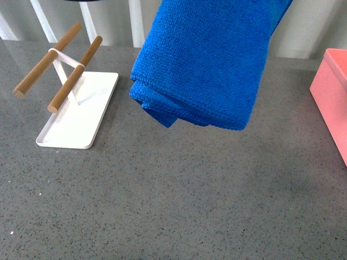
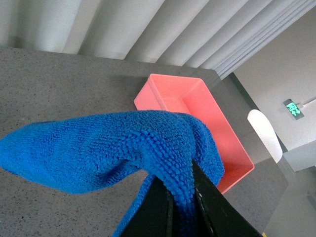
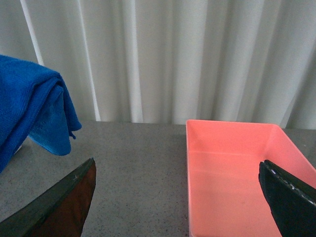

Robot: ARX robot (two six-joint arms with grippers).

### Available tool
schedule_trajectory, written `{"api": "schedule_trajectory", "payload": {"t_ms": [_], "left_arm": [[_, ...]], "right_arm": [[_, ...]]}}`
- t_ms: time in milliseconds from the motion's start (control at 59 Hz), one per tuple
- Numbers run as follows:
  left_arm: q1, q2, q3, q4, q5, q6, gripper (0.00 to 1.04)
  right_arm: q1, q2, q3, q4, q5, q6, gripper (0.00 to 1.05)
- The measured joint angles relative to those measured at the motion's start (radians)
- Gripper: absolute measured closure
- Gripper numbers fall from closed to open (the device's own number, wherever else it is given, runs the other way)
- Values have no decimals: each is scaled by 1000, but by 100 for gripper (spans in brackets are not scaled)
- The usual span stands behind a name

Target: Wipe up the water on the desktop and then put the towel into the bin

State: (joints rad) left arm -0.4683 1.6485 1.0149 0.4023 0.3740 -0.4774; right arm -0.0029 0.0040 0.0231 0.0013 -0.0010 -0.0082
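The left gripper is clamped on a fold of the towel, which hangs draped from it, seemingly clear of the desktop. The bin stands just beyond that gripper. The right gripper has its jaws spread wide apart, with the bin's near corner ahead of them.
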Motion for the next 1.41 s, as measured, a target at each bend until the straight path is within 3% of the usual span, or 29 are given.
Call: {"api": "schedule_trajectory", "payload": {"t_ms": [356,407,458,611,746,916,1408], "left_arm": [[-2,3,0,-2,-5,13,101],[-2,3,0,-2,-5,13,101],[-1,3,0,-2,-6,13,101],[-3,5,0,-3,-5,13,101],[-3,5,0,-3,-5,13,101],[-3,5,0,-3,-5,13,101],[-3,5,0,-3,-5,13,101]], "right_arm": [[0,0,0,0,0,0,7],[-7,34,27,-79,-22,13,7],[-56,209,116,-242,-116,25,7],[-187,621,258,-139,-472,62,7],[-173,900,345,-27,-686,48,7],[-91,1186,430,97,-830,11,7],[83,1567,608,421,-842,73,7]]}}
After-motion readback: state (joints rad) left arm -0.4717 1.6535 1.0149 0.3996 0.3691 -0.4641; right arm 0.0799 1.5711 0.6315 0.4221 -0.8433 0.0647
